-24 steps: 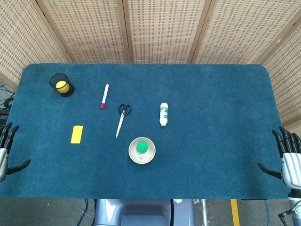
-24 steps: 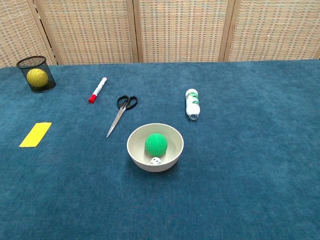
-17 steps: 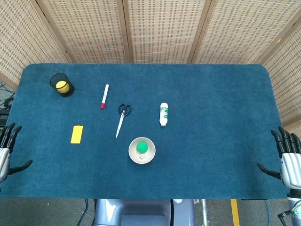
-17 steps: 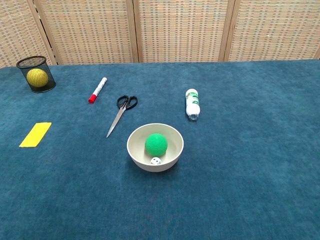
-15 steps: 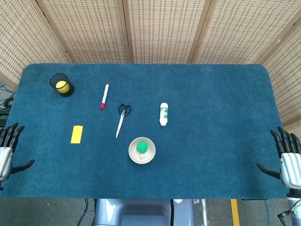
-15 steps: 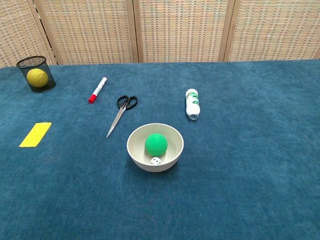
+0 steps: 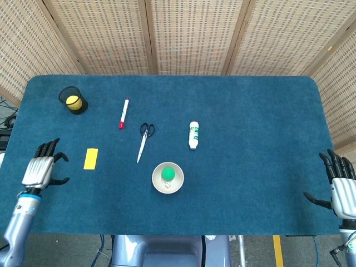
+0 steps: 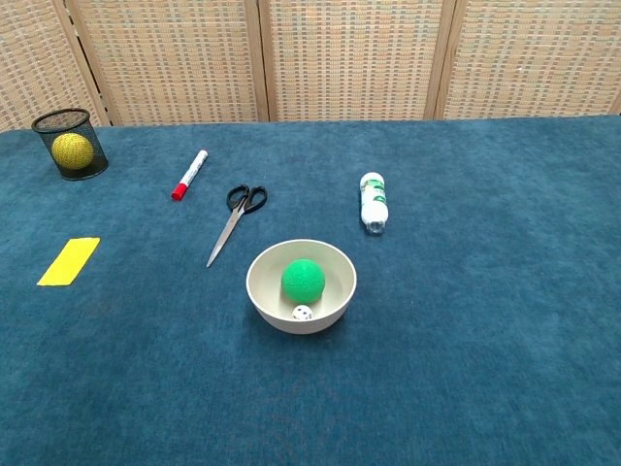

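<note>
A blue carpeted table (image 7: 250, 139) seen from above and from chest height, in front of woven screens. The robot's left hand (image 7: 40, 170) hovers over the near left part of the table, empty, its fingers (image 7: 49, 147) spread apart and pointing away from the robot. The nearest thing to it is a flat yellow card (image 7: 90, 158), lying on the cloth just beside the fingertips, toward the table's middle, not touching them. The chest view shows the same card (image 8: 69, 261) at the left, with no hand in frame.

The right hand (image 7: 340, 192) sits at the near right edge of the table, also empty, fingers apart and thumb held out to the side, well apart from every object.

Beyond the card, at the far left, stands a black mesh cup (image 7: 72, 100) holding a yellow ball (image 7: 73, 102). To its right lie a red-capped marker (image 7: 123, 113), black-handled scissors (image 7: 144, 140) and a small white bottle (image 7: 193, 135) on its side. Nearer the robot, at centre, a white bowl (image 8: 269, 301) holds a green ball (image 8: 303, 280) and a white die (image 8: 303, 313).
</note>
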`<control>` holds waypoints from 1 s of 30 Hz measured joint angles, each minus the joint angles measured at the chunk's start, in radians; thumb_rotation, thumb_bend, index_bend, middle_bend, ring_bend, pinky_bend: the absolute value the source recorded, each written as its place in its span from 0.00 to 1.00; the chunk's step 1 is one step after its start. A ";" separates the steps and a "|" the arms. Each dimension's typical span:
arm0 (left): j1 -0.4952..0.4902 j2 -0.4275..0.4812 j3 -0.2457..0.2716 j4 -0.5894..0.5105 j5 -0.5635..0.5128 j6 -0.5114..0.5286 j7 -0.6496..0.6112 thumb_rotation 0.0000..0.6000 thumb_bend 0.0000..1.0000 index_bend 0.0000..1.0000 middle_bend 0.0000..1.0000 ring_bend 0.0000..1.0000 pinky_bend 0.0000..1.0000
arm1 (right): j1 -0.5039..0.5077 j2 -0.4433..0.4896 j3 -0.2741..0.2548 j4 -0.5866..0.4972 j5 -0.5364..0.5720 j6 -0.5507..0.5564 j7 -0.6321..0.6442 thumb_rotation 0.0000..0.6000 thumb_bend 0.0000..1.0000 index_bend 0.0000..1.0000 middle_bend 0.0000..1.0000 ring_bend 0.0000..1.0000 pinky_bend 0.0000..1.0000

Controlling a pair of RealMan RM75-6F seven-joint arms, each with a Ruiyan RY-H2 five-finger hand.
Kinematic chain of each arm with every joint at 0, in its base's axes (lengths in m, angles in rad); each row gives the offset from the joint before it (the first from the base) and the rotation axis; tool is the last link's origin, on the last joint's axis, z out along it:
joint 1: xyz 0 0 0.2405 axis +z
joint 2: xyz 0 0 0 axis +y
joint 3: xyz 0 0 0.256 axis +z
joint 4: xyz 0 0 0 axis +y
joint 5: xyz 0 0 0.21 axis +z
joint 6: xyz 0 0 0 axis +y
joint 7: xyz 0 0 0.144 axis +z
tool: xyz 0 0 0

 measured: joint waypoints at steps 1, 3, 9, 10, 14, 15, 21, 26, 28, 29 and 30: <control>-0.010 -0.015 -0.006 0.014 -0.012 -0.008 0.014 1.00 0.17 0.43 0.00 0.00 0.00 | 0.000 0.000 0.000 0.000 0.000 -0.001 0.002 1.00 0.00 0.00 0.00 0.00 0.00; -0.030 -0.048 -0.016 0.047 -0.035 -0.024 0.035 1.00 0.18 0.43 0.00 0.00 0.00 | 0.001 0.001 0.000 0.001 0.002 -0.004 0.004 1.00 0.00 0.00 0.00 0.00 0.00; -0.058 -0.118 -0.024 0.129 -0.064 -0.050 0.038 1.00 0.24 0.43 0.00 0.00 0.00 | 0.005 0.001 -0.004 0.002 0.000 -0.013 0.007 1.00 0.00 0.00 0.00 0.00 0.00; -0.061 -0.126 -0.024 0.141 -0.066 -0.053 0.035 1.00 0.25 0.43 0.00 0.00 0.00 | 0.006 0.001 -0.005 0.002 -0.001 -0.015 0.006 1.00 0.00 0.00 0.00 0.00 0.00; -0.077 -0.169 -0.024 0.203 -0.078 -0.084 0.020 1.00 0.25 0.43 0.00 0.00 0.00 | 0.007 0.000 -0.007 0.001 -0.004 -0.017 0.003 1.00 0.00 0.00 0.00 0.00 0.00; -0.082 -0.178 -0.024 0.212 -0.081 -0.092 0.019 1.00 0.25 0.43 0.00 0.00 0.00 | 0.007 0.000 -0.007 0.001 -0.003 -0.016 0.003 1.00 0.00 0.00 0.00 0.00 0.00; -0.100 -0.230 -0.014 0.262 -0.075 -0.101 0.011 1.00 0.24 0.43 0.00 0.00 0.00 | 0.009 -0.001 -0.007 0.002 0.001 -0.022 0.003 1.00 0.00 0.00 0.00 0.00 0.00; -0.102 -0.268 -0.006 0.307 -0.063 -0.095 -0.001 1.00 0.24 0.43 0.00 0.00 0.00 | 0.009 0.000 -0.008 0.003 0.002 -0.023 0.007 1.00 0.00 0.00 0.00 0.00 0.00; -0.103 -0.284 -0.004 0.325 -0.060 -0.091 -0.002 1.00 0.24 0.43 0.00 0.00 0.00 | 0.009 0.002 -0.008 0.003 0.001 -0.023 0.010 1.00 0.00 0.00 0.00 0.00 0.00; -0.104 -0.293 -0.003 0.337 -0.058 -0.088 -0.003 1.00 0.24 0.43 0.00 0.00 0.00 | 0.009 0.002 -0.008 0.003 0.000 -0.023 0.011 1.00 0.00 0.00 0.00 0.00 0.00; -0.104 -0.299 -0.003 0.345 -0.057 -0.085 -0.003 1.00 0.24 0.43 0.00 0.00 0.00 | 0.009 0.003 -0.008 0.003 0.000 -0.023 0.012 1.00 0.00 0.00 0.00 0.00 0.00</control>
